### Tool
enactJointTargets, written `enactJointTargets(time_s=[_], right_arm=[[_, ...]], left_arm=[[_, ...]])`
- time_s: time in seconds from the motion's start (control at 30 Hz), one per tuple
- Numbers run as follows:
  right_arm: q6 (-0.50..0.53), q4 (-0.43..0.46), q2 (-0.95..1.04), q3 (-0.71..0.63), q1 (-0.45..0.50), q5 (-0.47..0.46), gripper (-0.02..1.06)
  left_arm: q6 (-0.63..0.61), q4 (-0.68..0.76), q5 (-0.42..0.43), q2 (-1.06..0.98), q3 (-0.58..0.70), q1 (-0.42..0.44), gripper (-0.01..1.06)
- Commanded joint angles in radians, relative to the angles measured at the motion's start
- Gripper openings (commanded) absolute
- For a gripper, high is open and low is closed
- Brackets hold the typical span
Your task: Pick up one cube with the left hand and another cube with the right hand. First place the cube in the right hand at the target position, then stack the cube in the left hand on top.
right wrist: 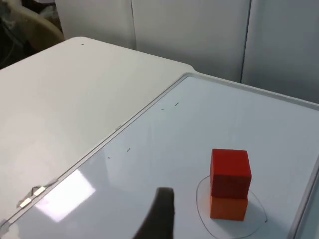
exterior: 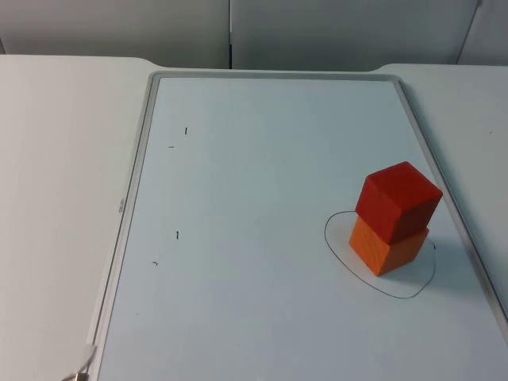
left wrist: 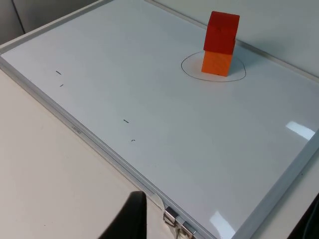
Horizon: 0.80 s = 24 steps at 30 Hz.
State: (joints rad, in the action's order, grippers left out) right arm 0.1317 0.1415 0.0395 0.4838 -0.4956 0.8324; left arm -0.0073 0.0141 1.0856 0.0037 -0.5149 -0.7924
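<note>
A red cube (exterior: 398, 200) stands on an orange cube (exterior: 388, 245), turned a little against it. The stack rests inside a hand-drawn oval outline (exterior: 337, 248) on the whiteboard's right side. The left wrist view has the same stack, red cube (left wrist: 222, 32) over orange cube (left wrist: 217, 62), far off across the board. My left gripper (left wrist: 219, 226) hangs back over the board's near corner, open and holding nothing. My right gripper (right wrist: 160, 214) is also drawn back, with the red cube (right wrist: 230, 173) and orange cube (right wrist: 228, 207) some way ahead of it. Nothing touches the stack.
The whiteboard (exterior: 238, 198) has a grey metal frame (exterior: 131, 190) and lies flat on the white table (exterior: 55, 159). A few small pen marks (exterior: 177, 235) dot its left half. A metal clip (left wrist: 174, 221) sits on the frame's corner. The grey partition wall (exterior: 238, 28) closes the far side.
</note>
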Motion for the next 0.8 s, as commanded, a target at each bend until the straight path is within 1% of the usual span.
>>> enactJointTargets(time_s=[0.0, 0.17, 0.2, 0.23, 0.3, 0.33, 0.37, 0.4, 0.43, 0.47, 0.53, 0.63, 0.77], right_arm=[[-0.006, 0.024, -0.004, -0.003, -0.002, -0.006, 0.80], [-0.006, 0.032, -0.004, 0.001, -0.002, 0.007, 0.80], [-0.006, 0.035, -0.004, 0.011, -0.002, 0.027, 0.80], [-0.003, 0.032, -0.004, 0.037, -0.002, 0.089, 0.80], [-0.026, -0.036, -0.004, 0.070, -0.002, 0.196, 0.80], [-0.026, -0.036, -0.004, 0.070, -0.002, 0.196, 0.80], [-0.049, -0.071, -0.005, 0.078, -0.002, 0.238, 0.80], [-0.068, -0.103, -0.013, 0.076, -0.002, 0.253, 0.80], [-0.077, -0.123, -0.026, 0.066, -0.002, 0.250, 0.80], [-0.086, -0.125, -0.039, 0.051, -0.002, 0.234, 0.80], [-0.097, -0.130, -0.039, 0.038, -0.002, 0.231, 0.80], [-0.182, -0.187, -0.039, 0.027, -0.005, 0.247, 0.80], [-0.186, -0.197, -0.039, 0.027, -0.005, 0.247, 0.80]], left_arm=[[0.002, -0.002, -0.008, -0.004, 0.003, -0.006, 1.05], [0.002, -0.002, -0.008, -0.004, 0.003, -0.006, 1.05], [0.002, -0.002, -0.008, -0.004, 0.003, -0.006, 1.05], [0.002, -0.002, -0.008, -0.004, 0.003, -0.006, 1.05], [0.002, -0.002, -0.008, -0.004, 0.003, -0.006, 1.05], [0.002, -0.002, -0.008, -0.004, 0.003, -0.006, 1.05], [0.002, -0.002, -0.008, -0.004, 0.003, -0.006, 1.05], [0.002, -0.002, -0.008, -0.004, 0.003, -0.006, 1.05], [0.002, -0.002, -0.008, -0.004, 0.003, -0.006, 1.05], [0.002, -0.002, -0.008, -0.004, 0.003, -0.006, 1.05], [0.002, -0.002, -0.008, -0.004, 0.003, -0.006, 1.05], [0.002, -0.002, -0.008, -0.004, 0.003, -0.006, 1.05], [0.007, -0.002, -0.008, -0.004, 0.003, -0.006, 1.05]])
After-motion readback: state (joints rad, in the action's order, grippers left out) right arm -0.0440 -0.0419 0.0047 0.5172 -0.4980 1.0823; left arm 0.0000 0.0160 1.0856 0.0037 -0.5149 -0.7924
